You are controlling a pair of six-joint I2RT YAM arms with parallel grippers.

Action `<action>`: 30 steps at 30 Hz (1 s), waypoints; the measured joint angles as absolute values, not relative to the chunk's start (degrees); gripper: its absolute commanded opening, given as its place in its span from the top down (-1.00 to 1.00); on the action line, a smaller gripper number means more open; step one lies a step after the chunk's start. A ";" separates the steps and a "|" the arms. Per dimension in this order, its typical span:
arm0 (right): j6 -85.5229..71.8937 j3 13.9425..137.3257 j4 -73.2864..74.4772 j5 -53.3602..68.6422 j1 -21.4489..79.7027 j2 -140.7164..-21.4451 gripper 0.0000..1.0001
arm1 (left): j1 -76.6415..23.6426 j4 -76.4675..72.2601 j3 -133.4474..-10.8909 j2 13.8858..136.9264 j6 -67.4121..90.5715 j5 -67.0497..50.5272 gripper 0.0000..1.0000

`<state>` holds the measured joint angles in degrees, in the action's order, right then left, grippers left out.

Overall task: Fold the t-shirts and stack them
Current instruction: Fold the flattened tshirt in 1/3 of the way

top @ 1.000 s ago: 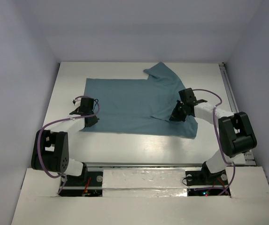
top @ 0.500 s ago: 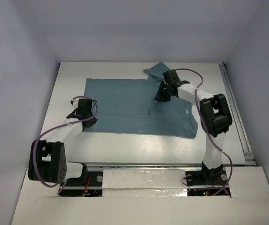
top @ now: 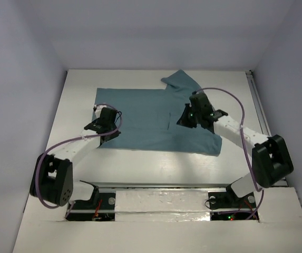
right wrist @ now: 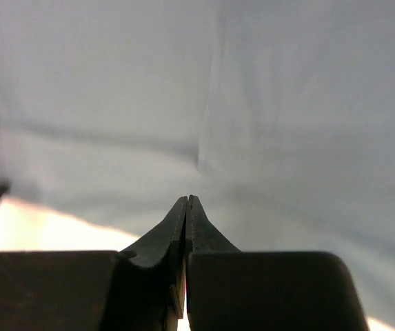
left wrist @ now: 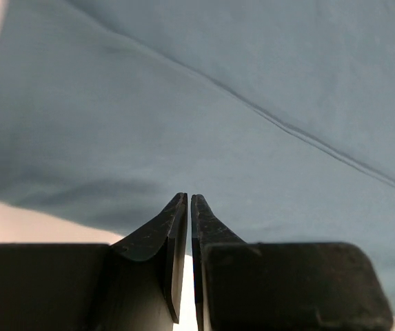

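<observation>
Two arm bases sit at the near edge of my white table, the left arm on the left and the right arm on the right, each trailing a purple cable.

The left arm reaches forward and inward. The left gripper sits over the shirt's near left corner. In its wrist view the left gripper is clenched, with only a hairline slit between the two black fingers. I see no cloth between them. The tips point at blue cloth just past the shirt's near edge, where a strip of bare table shows. I cannot tell whether the tips touch the cloth.

The right arm bends in from the right side. The right gripper is over the right half of the shirt, well inside its edges. In its wrist view the right gripper is pressed fully closed and holds nothing that I can see. Pale, washed-out cloth fills the frame beyond it.

The shirt is plain dusty teal and lies spread flat in the middle of the table, wider than it is deep. A stepped cloth edge runs front to back just left of the right gripper. One sleeve juts toward the far right corner. From the left wrist, the shirt shows a thin stitched seam running diagonally.

A metal rail lines the table's right side. Plain pale walls close in the left, right and far sides.
</observation>
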<state>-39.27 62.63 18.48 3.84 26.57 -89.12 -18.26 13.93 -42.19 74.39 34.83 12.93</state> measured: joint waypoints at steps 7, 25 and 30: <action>-40.99 50.65 16.56 7.11 32.77 -90.54 1.00 | -24.38 12.60 -46.37 81.89 34.89 14.11 0.90; -43.72 33.50 7.90 7.70 34.22 -80.51 1.00 | -23.90 13.28 -33.19 73.69 47.13 13.87 0.79; -43.07 32.01 15.64 8.62 34.22 -75.77 0.98 | -23.90 18.00 -31.53 69.69 50.04 12.08 0.71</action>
<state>-43.07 32.01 15.64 8.62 34.22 -75.77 -23.90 18.00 -31.53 69.69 50.04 12.08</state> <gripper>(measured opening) 0.010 0.124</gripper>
